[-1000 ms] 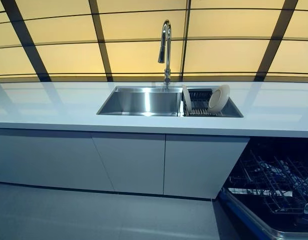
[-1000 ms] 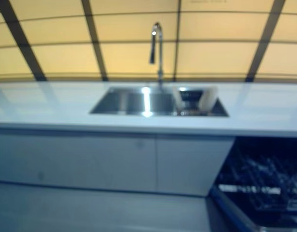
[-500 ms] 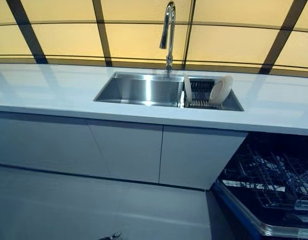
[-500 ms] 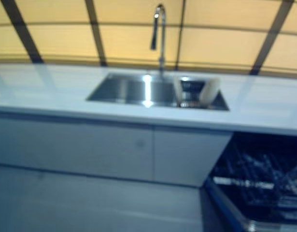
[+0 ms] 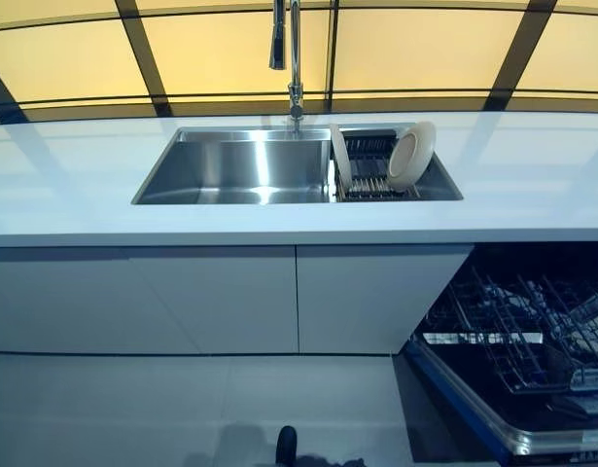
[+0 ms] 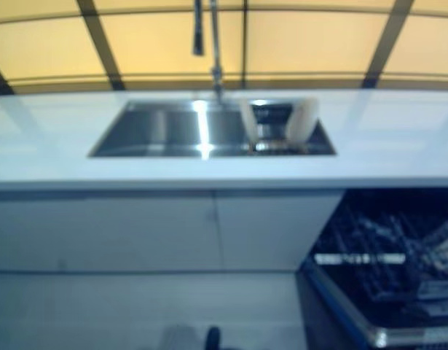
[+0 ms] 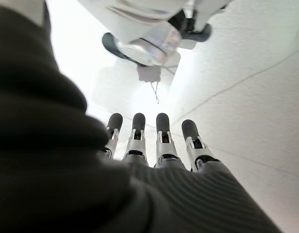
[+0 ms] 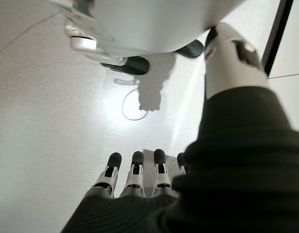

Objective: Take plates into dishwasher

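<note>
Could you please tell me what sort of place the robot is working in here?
Most likely a kitchen: a steel sink with a tall faucet, plates in a drying rack, and an open dishwasher under the counter.

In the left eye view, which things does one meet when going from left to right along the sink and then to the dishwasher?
Sink basin → faucet → upright plate → drying rack → leaning plate → open dishwasher rack.

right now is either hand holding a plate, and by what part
Nothing is held. The left hand and right hand hang open, fingers straight. The plate stands in the sink rack.
</note>
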### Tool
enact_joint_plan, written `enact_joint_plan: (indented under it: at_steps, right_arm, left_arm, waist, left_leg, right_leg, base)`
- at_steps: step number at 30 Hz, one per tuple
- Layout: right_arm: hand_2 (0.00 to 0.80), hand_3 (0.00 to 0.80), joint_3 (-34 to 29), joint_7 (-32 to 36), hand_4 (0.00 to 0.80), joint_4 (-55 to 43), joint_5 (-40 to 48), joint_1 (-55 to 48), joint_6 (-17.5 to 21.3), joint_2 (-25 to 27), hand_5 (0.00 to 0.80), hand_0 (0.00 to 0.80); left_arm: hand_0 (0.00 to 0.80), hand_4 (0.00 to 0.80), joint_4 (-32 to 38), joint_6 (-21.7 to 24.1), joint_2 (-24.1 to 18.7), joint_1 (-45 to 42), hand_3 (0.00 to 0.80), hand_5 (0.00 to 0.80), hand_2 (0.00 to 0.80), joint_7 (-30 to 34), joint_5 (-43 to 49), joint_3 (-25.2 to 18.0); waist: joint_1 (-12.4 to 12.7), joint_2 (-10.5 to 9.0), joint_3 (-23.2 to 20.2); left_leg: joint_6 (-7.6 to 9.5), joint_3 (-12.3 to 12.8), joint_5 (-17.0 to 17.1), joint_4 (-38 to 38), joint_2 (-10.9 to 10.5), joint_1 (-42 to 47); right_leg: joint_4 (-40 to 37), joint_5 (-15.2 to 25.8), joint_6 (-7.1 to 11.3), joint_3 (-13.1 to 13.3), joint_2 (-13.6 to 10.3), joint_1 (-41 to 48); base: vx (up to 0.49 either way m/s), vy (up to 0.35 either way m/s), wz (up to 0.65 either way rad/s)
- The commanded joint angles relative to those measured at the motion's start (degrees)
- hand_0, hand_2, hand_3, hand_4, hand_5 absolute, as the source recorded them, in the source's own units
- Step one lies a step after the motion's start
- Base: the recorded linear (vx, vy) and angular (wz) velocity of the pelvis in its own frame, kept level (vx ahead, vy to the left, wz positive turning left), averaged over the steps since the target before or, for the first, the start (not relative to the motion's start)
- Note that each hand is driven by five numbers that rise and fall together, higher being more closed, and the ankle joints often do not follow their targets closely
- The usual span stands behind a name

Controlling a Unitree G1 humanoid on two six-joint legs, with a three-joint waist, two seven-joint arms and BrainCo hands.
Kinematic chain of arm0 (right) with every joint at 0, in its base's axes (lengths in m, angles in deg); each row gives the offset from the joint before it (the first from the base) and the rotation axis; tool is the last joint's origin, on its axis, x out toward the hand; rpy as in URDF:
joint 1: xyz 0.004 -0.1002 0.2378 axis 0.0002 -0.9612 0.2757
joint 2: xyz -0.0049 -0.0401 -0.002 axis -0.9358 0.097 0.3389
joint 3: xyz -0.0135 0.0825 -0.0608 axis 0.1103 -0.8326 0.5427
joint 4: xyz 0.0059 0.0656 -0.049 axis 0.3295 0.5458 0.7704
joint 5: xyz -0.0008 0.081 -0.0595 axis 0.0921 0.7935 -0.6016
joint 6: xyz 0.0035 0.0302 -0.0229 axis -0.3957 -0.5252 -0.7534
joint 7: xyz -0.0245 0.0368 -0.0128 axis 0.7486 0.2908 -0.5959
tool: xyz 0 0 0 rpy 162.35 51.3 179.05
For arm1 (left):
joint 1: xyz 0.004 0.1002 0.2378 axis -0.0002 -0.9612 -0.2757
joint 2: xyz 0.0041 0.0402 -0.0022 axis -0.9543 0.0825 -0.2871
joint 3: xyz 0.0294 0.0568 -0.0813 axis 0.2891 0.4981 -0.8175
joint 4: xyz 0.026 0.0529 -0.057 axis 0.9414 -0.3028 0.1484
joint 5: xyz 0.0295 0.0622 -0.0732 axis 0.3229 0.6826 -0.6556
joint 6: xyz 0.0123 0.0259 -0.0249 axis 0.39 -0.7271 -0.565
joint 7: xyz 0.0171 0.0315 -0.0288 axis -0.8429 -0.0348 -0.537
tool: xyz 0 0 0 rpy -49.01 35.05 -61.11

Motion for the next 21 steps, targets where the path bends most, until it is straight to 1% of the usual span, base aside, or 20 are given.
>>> enact_joint_plan:
  at_steps: [1,5,8,11,13,14,15,16,17,18,19,20,21]
  right_arm:
    - [0.0,0.0,1.59,-0.17,0.0,-0.93,-0.31,0.8,0.68,-0.43,0.0,0.0]
    - [0.0,0.0,2.11,-0.24,0.0,-1.61,1.14,0.56,0.17,-0.52,0.0,0.0]
    - [0.0,0.0,1.33,-0.57,0.0,-1.42,1.22,-0.3,-0.12,-0.49,0.0,0.0]
    - [0.0,0.0,0.6,-0.93,0.0,-1.08,0.74,-0.57,0.16,-0.49,0.0,0.0]
    - [0.0,0.0,0.09,-1.42,0.0,-0.94,1.11,-0.25,0.23,-0.56,0.0,0.0]
    - [0.0,0.0,-0.27,-1.56,0.0,-0.83,1.28,-0.07,0.28,-0.62,0.0,0.0]
    - [0.0,0.0,-0.65,-1.72,0.0,-0.94,1.41,0.06,0.13,-0.74,0.0,0.0]
    - [0.0,0.0,-0.95,-1.77,0.0,-0.99,1.32,0.22,-0.02,-0.85,0.0,0.0]
    - [0.0,0.0,-1.0,-1.81,0.0,-0.96,1.29,0.28,0.05,-0.87,0.0,0.0]
    - [0.0,0.0,-1.36,-2.42,0.0,-1.12,1.07,0.29,0.51,-0.72,0.0,0.0]
    - [0.0,0.0,-1.61,-2.51,0.0,-1.4,1.72,0.2,0.76,-0.37,0.0,0.0]
    - [0.0,0.0,-1.55,-2.32,0.0,-1.76,2.38,0.28,0.78,0.13,0.0,0.0]
    - [0.0,0.0,-1.31,-2.13,0.0,-2.08,3.03,0.48,0.86,0.63,0.0,0.0]
  left_arm:
    - [0.0,0.0,-1.27,0.53,1.31,1.45,0.0,0.0,0.0,-0.22,1.87,1.13]
    - [0.0,0.0,-1.28,0.19,0.95,2.15,0.0,0.0,0.0,0.3,2.07,1.4]
    - [0.0,0.0,-1.39,-0.02,1.73,2.17,0.0,0.0,0.0,1.1,1.85,1.35]
    - [0.0,0.0,-1.61,-0.71,2.62,1.96,0.0,0.0,0.0,1.49,2.12,1.19]
    - [0.0,0.0,-1.91,-0.97,2.94,2.01,0.0,0.0,0.0,1.23,2.25,1.22]
    - [0.0,0.0,-2.11,-0.91,2.97,2.1,0.0,0.0,0.0,0.88,2.66,1.09]
    - [0.0,0.0,-2.21,-0.72,2.68,2.2,0.0,0.0,0.0,0.64,3.3,0.96]
    - [0.0,0.0,-2.02,-0.33,2.11,2.17,0.0,0.0,0.0,0.56,3.88,0.98]
    - [0.0,0.0,-1.94,-0.26,1.98,2.15,0.0,0.0,0.0,0.55,4.03,1.01]
    - [0.0,0.0,-1.74,-0.45,1.1,2.66,0.0,0.0,0.0,0.75,4.56,1.58]
    - [0.0,0.0,-1.52,-0.8,0.67,2.98,0.0,0.0,0.0,0.66,5.58,1.76]
    - [0.0,0.0,-1.34,-1.21,0.18,3.43,0.0,0.0,0.0,0.56,6.16,1.67]
    - [0.0,0.0,-1.19,-1.54,-0.46,3.96,0.0,0.0,0.0,0.41,5.89,1.8]
  waist:
    - [0.39,-1.21,-4.11]
    - [0.53,-1.36,-4.86]
    - [0.3,-1.31,-5.22]
    - [0.32,-1.47,-5.75]
    - [0.2,-1.51,-6.05]
    - [0.09,-1.58,-6.29]
    - [-0.01,-1.78,-6.75]
    - [-0.11,-2.08,-7.17]
    - [-0.23,-2.13,-7.33]
    - [-1.18,-2.17,-7.18]
    - [-1.63,-2.02,-6.53]
    - [-1.88,-1.52,-5.74]
    - [-2.1,-0.77,-4.77]
  left_leg:
    - [1.67,0.61,-5.23,3.8,-2.87,-5.82]
    - [1.56,0.7,-5.68,4.88,-2.87,-7.26]
    - [1.34,1.3,-6.71,6.89,-2.69,-8.24]
    - [1.93,1.68,-8.64,9.6,-2.81,-8.51]
    - [2.61,2.13,-10.06,11.49,-3.1,-8.7]
    - [3.13,2.0,-10.64,11.64,-3.37,-8.27]
    - [3.96,1.33,-10.9,10.6,-3.98,-6.96]
    - [5.0,0.82,-10.65,8.2,-4.62,-4.64]
    - [5.23,0.68,-10.5,7.56,-4.76,-4.21]
    - [6.44,0.65,-10.31,4.92,-5.7,-1.51]
    - [6.67,1.15,-10.0,4.17,-5.93,-0.12]
    - [6.54,1.46,-9.76,3.75,-5.57,1.29]
    - [6.25,1.53,-9.45,3.52,-4.83,2.55]
  right_leg:
    - [3.55,-1.01,4.1,-7.21,-3.05,0.92]
    - [1.76,-0.48,4.12,-7.73,-3.64,0.89]
    - [1.07,-0.41,4.34,-7.86,-4.18,1.01]
    - [1.7,-1.07,4.75,-8.22,-4.99,1.18]
    - [3.98,-1.96,5.05,-8.45,-5.37,1.02]
    - [6.45,-2.46,5.32,-8.79,-5.63,0.81]
    - [10.09,-2.23,6.01,-9.44,-6.09,0.49]
    - [18.42,0.28,7.62,-10.68,-7.26,-1.57]
    - [20.25,1.04,8.04,-10.96,-7.56,-2.31]
    - [37.99,6.65,9.82,-11.19,-9.85,-11.69]
    - [44.05,9.0,9.84,-10.66,-10.46,-17.33]
    - [46.22,9.26,9.3,-10.34,-10.3,-22.11]
    - [44.66,7.83,8.47,-10.68,-9.73,-24.57]
  base:
    - [0.157,-0.021,-0.15]
    - [0.127,-0.015,-0.1]
    - [0.148,0.015,-0.11]
    - [0.179,0.057,-0.09]
    - [0.194,0.089,-0.07]
    - [0.255,0.101,0.01]
    - [0.294,0.105,0.05]
    - [0.235,0.081,0.06]
    - [0.177,0.131,0.07]
    - [0.08,0.143,-0.09]
    - [0.045,0.167,-0.1]
    - [-0.002,0.095,-0.11]
    - [-0.006,0.037,0.08]
